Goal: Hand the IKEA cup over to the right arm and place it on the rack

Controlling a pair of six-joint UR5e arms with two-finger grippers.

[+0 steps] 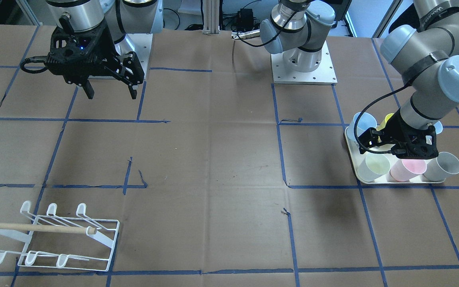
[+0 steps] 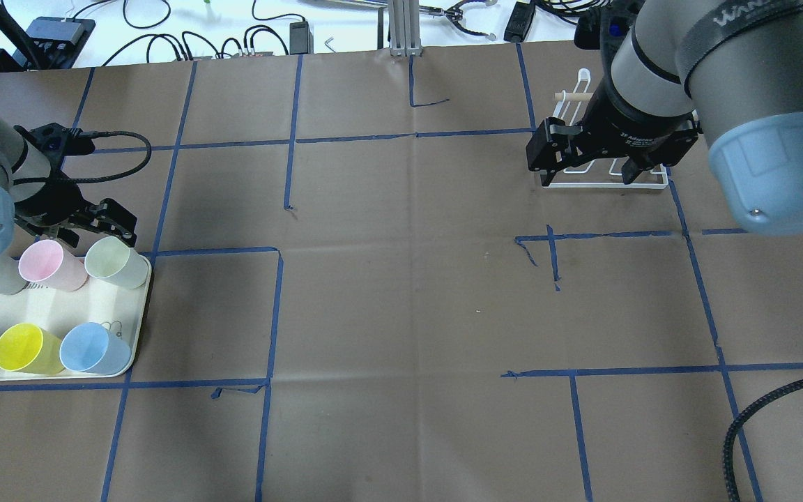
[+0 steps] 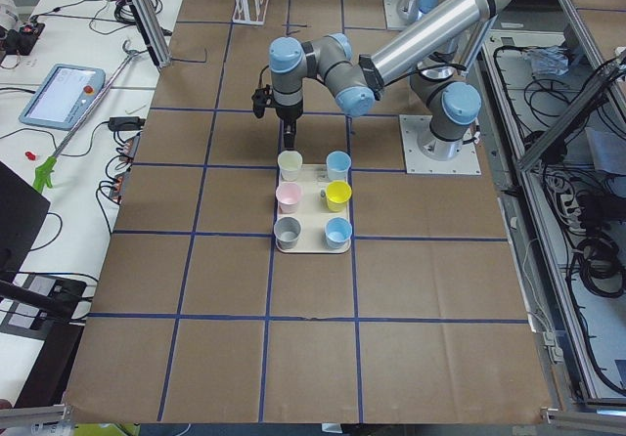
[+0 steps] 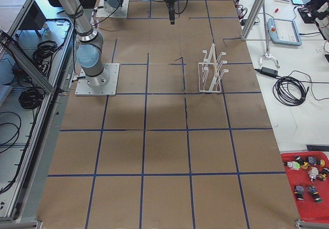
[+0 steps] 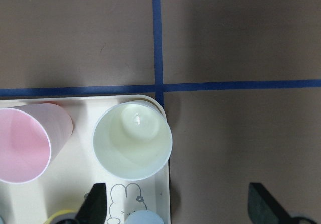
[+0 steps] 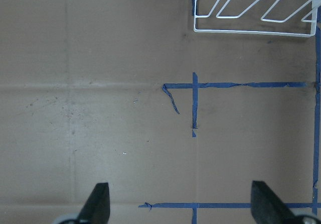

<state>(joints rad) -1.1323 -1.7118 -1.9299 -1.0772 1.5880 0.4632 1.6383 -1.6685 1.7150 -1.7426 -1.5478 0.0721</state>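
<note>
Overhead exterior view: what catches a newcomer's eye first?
The cream tray with six pastel cups sits at the robot's left end of the table, and the left gripper is open above its corner by the pale green cup. At the opposite end, the white wire rack holds no cup, and the right gripper hangs open and empty on that side.

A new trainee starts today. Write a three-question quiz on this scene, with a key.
1. True or false: a cup hangs on the rack.
2. How many cups stand on the tray?
3. Which holds a cup: A) left gripper, B) right gripper, C) neither?
Key: 1 false; 2 six; 3 C.
</note>
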